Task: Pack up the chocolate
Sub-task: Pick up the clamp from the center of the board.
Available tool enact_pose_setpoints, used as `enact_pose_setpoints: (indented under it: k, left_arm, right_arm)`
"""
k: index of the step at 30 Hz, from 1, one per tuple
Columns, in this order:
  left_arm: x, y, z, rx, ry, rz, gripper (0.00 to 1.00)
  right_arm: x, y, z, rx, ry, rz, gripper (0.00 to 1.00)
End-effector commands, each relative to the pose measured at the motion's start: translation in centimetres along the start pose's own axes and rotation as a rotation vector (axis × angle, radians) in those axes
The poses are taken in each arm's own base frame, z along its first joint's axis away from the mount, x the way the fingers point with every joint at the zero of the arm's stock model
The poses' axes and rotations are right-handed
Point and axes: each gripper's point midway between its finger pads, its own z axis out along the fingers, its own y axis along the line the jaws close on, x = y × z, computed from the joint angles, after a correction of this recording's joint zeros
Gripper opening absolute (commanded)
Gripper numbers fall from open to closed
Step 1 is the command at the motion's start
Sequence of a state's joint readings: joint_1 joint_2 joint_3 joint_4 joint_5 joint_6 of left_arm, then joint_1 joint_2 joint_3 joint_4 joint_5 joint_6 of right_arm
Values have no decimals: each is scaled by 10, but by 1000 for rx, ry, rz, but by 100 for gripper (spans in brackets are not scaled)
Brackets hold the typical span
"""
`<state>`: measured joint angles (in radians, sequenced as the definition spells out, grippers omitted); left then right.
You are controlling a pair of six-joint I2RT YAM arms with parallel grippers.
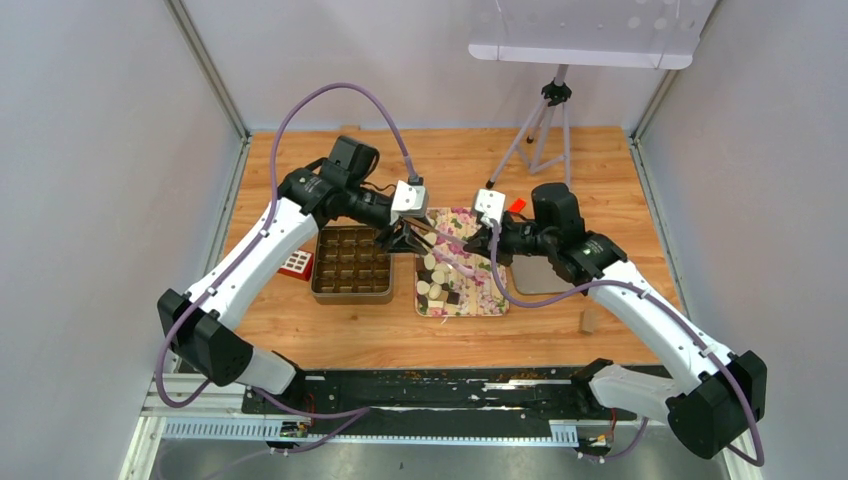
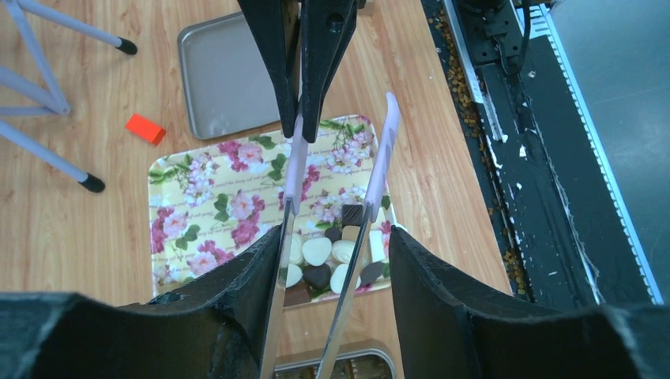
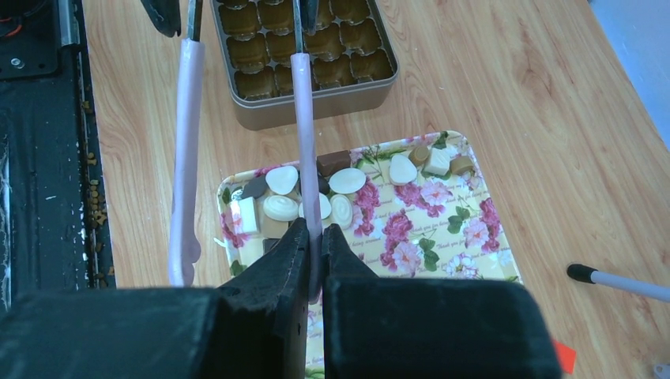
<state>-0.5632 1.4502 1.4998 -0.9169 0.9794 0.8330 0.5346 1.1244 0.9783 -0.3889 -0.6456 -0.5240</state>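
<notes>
The top camera sits high above and behind the arm bases. It looks down and forward over the whole tabletop (image 1: 610,170), from the rail (image 1: 420,390) at the near edge to the tripod (image 1: 556,95) at the far edge. The left wrist camera is low and close. It faces the tabletop's right side, with the near edge at its picture's right, and takes in the grey tray (image 2: 225,79). The right wrist camera is equally close and faces the left side, with the near edge at its picture's left, reaching the tin (image 3: 316,106). Both wrist views share the floral tray (image 2: 205,205) (image 3: 442,229), the chocolate (image 2: 332,253) (image 3: 348,180) and the tongs (image 2: 379,158) (image 3: 186,158). The top view shows all of these small, mid-table.
</notes>
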Motion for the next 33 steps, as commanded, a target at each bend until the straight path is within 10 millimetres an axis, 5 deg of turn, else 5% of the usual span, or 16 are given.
enact_pose_setpoints:
  k: [1,9,14,17,24,33]
  left_arm:
    - [-15,-10,-1,39,-26,33,56]
    - [-13,-10,2,55,-27,11,33]
    - [-10,-5,1,37,-8,-2,23]
    - [-2,-2,-3,7,40,-17,22]
    - [26,-5,-12,-35,170,-76,23]
    - [43,22,-12,-155,338,-251,24]
  right_arm:
    - [-21,-13,-1,52,-66,-31,0]
    - [-18,-11,0,55,-67,-9,4]
    - [-10,-2,-9,22,-13,-29,52]
    - [3,9,-34,-10,79,-33,66]
    - [17,-4,-99,74,119,142,72]
    - [34,-32,-98,195,107,312,70]
